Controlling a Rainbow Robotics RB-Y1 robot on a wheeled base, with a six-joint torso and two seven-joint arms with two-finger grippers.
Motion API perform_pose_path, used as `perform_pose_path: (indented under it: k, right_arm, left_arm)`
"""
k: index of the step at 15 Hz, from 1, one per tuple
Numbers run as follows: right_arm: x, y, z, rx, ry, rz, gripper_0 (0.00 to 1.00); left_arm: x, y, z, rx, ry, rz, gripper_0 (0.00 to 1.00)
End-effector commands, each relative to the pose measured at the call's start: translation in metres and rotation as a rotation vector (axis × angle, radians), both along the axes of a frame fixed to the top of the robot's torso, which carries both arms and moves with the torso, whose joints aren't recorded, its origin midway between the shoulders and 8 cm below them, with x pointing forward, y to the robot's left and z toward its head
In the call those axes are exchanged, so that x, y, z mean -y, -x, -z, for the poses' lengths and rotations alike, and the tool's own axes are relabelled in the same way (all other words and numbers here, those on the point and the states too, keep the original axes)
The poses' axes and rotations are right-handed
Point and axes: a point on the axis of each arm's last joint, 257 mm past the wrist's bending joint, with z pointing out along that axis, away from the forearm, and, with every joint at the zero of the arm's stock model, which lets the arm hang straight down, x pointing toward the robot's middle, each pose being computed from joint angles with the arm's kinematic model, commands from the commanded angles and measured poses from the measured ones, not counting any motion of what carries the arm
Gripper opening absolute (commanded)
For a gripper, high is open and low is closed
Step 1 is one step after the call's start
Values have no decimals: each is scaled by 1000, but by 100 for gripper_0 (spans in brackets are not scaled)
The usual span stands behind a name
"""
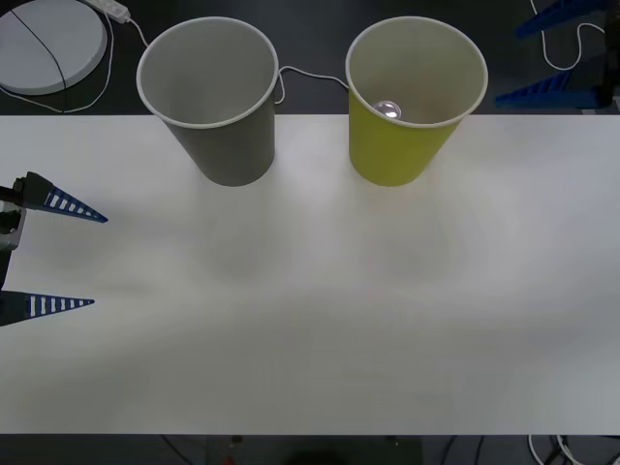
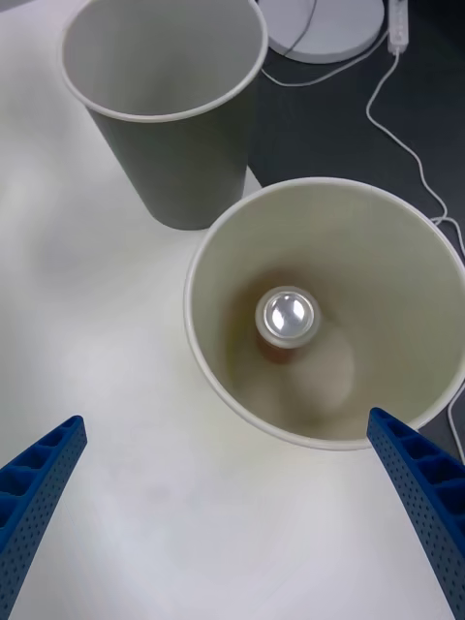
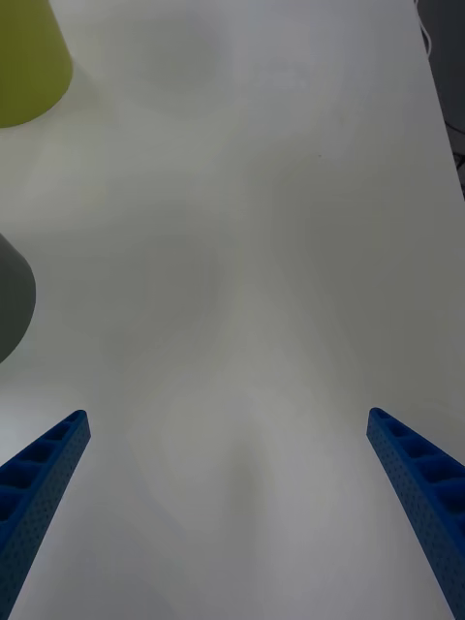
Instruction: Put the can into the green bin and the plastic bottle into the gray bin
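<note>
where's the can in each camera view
Front view: the can stands inside the green bin, at the table's far edge.
Right wrist view: the can sits upright on that bin's floor, seen from above.
Left wrist view: not in it.
Shared landmark: the gray bin beside the green one.

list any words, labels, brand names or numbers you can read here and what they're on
There is no readable text.
The gray bin: plain, no print.
The green bin: plain, no print.
The can: it stands upright inside the green bin, seen from above; its silver top carries no legible marking, and its printed side is hidden.
The table: bare white, no marks.
</note>
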Motion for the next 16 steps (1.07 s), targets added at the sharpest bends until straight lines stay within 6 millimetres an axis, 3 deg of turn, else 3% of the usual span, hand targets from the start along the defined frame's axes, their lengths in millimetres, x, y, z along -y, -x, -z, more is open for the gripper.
perform_pose_path:
  k: [1,10,16]
  right_arm:
    - [17,17,15,47,11,-99,100]
    - [62,60,86,128,80,-275,100]
    - [73,80,128,145,95,-335,100]
  left_arm:
    - [0,0,0,0,0,0,100]
    - [0,0,0,0,0,0,100]
    - [0,0,0,0,0,0,100]
